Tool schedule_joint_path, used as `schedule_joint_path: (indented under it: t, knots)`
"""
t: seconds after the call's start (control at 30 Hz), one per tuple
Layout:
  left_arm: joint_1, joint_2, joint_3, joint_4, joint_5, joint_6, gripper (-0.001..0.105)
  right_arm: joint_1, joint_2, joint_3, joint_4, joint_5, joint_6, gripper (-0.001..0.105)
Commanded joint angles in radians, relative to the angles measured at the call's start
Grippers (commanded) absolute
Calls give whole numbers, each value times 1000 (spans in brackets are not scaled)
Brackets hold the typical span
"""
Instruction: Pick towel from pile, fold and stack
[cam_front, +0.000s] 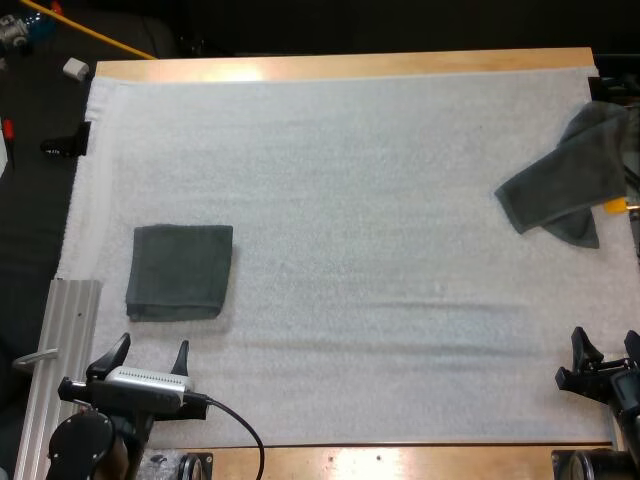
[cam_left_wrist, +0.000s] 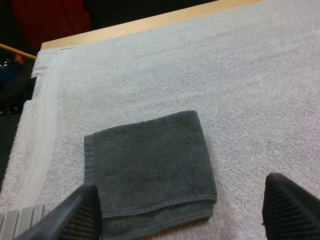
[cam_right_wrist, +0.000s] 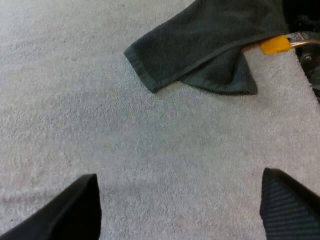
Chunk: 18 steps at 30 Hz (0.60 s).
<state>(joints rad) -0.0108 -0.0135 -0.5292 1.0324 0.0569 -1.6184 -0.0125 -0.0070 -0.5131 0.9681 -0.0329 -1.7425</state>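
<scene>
A folded dark grey-green towel (cam_front: 181, 271) lies flat on the white mat (cam_front: 360, 200) at the left; in the left wrist view the folded towel (cam_left_wrist: 150, 167) sits just beyond my fingers. My left gripper (cam_front: 148, 357) hovers open at the mat's near left edge, just short of that towel. A crumpled towel (cam_front: 572, 180) drapes over the mat's far right edge, and the right wrist view shows this crumpled towel (cam_right_wrist: 210, 42) ahead of my fingers. My right gripper (cam_front: 606, 355) stands open at the near right, well short of it.
A ribbed aluminium rail (cam_front: 60, 370) runs along the mat's near left side. The wooden table edge (cam_front: 340, 65) borders the far side. A small white object (cam_front: 76, 68) lies off the table at the far left.
</scene>
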Motion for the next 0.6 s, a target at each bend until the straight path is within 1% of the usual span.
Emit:
schedule_joint_path:
  t: [0.0, 0.13, 0.2, 0.4, 0.57]
  knots:
    - [-2, -141, -2, -9, -1, -9, 65, -1, -39, -12, 8, -1, 2, 64]
    - [-1, -137, -14, -10, 16, -15, 65, -1, -24, -43, 18, -21, 12, 64]
    - [-1, -127, -24, -10, 37, -23, 65, 0, -7, -63, 25, -39, 21, 64]
    - [-3, -83, -64, -18, 110, -46, 65, -1, 73, -141, 57, -118, 29, 65]
    - [-9, -28, -97, -18, 190, -53, 65, 0, 157, -206, 74, -186, 22, 65]
